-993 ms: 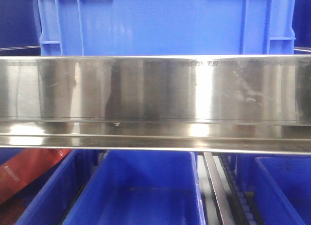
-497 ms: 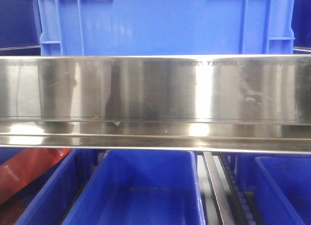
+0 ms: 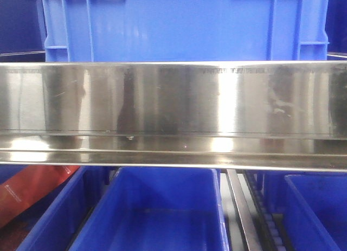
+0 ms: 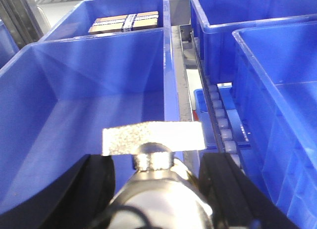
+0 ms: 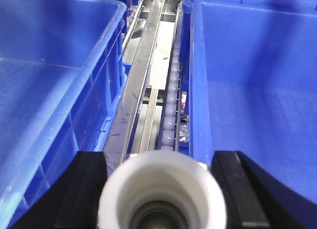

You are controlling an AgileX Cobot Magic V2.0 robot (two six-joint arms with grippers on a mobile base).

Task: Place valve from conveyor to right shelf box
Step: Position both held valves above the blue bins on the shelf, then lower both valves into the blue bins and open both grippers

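- Left end effector (image 4: pixel 158 182): black fingers (image 4: pixel 96 187) closed on either side of the valve.
- Valve (image 4: pixel 154 140): metal body with the flat T-handle uppermost, held over the open blue box (image 4: pixel 74 90).
- Brown banded pack (image 4: pixel 124 22): lies in the box behind.
- Right end effector (image 5: pixel 163 187): clamped on a white round-mouthed fitting (image 5: pixel 163 177), above the roller track (image 5: pixel 171 100) between two blue crates.
- Shelf rail (image 3: pixel 173 99): brushed steel, scuffed and reflective; upper crate (image 3: pixel 184 23) above it, lower bin (image 3: pixel 157 207) beneath.

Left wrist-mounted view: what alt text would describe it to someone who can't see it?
The left tool grips a silvery valve with a flat handle above an open blue box. A second box behind it holds a brown strapped package; a roller track runs alongside.
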